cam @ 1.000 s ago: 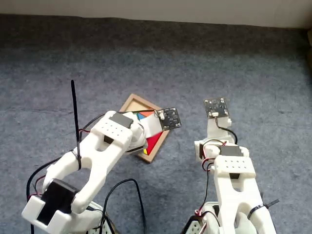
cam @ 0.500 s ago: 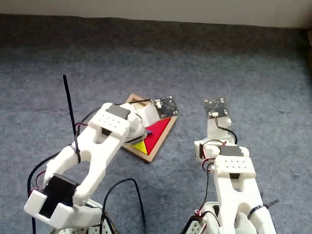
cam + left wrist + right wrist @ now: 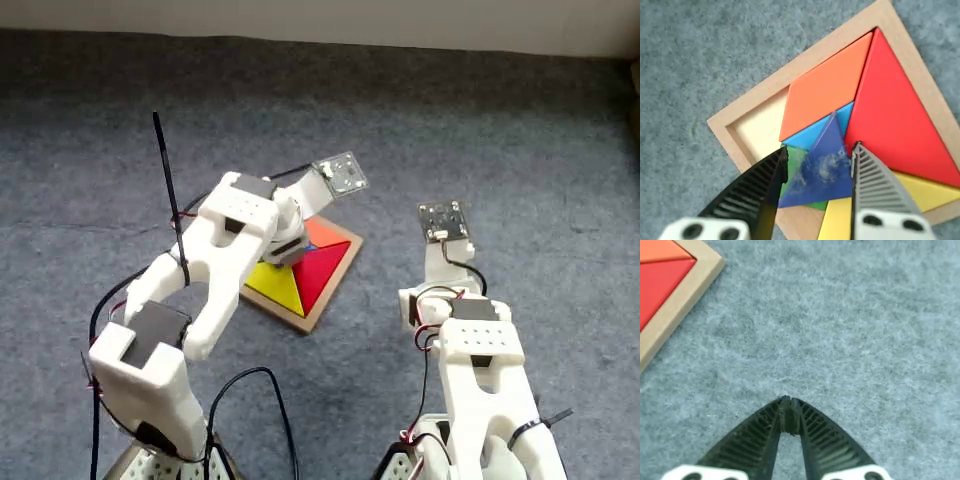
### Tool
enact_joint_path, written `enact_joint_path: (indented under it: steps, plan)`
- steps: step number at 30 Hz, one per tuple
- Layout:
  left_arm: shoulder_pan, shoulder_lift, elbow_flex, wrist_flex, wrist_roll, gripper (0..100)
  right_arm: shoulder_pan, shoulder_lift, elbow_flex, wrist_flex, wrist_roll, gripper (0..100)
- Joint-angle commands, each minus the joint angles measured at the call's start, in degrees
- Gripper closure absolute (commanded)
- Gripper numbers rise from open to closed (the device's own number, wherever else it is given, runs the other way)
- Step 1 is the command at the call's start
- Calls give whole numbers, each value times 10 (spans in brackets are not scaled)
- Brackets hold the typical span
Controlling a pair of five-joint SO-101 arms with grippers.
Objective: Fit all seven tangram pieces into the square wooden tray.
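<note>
The square wooden tray (image 3: pixel 800 67) lies on the carpet with a large red triangle (image 3: pixel 895 115), an orange piece (image 3: pixel 825 90), a light blue piece (image 3: pixel 812 135), a green piece (image 3: pixel 795 160) and a yellow triangle (image 3: pixel 925 192) inside. One corner slot (image 3: pixel 757 132) is bare wood. My left gripper (image 3: pixel 818 160) hangs just above the tray, part open around a dark blue triangle (image 3: pixel 822 165). In the high view the left arm (image 3: pixel 235 240) covers the tray's (image 3: pixel 333 287) far half. My right gripper (image 3: pixel 790 415) is shut on nothing, over bare carpet beside a tray corner (image 3: pixel 670 285).
Grey carpet runs all around the tray. The right arm (image 3: pixel 455 310) stands to the tray's right, a short gap away. A black cable tie (image 3: pixel 170 180) sticks up from the left arm. A pale wall edge runs along the far side.
The left arm has swung its wrist toward the far side of the tray, uncovering the yellow and red triangles in the high view. The right arm has stayed still.
</note>
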Motion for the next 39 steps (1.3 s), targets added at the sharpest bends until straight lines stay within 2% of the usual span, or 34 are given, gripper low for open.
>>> enact_joint_path:
  steps: [1,8,13,15,19,24,34,39]
  plan:
    - [-3,20,-67,33,6,787,5,-16,-2,-12,4,989]
    - [-9,59,-139,41,6,789,5,-16,-2,-12,4,989]
    - [-15,34,-204,142,10,790,5,-16,-2,-12,4,989]
    - [-13,13,-225,179,36,787,5,-16,-2,-12,4,989]
    - [-13,-17,-224,222,47,789,5,-16,-2,-12,4,989]
    - [-22,-24,-177,226,49,790,5,-16,-2,-12,4,989]
    - [-73,-22,-65,42,50,790,5,-16,-2,-12,4,989]
    - [-73,-22,-37,-11,50,790,5,-16,-2,-12,4,989]
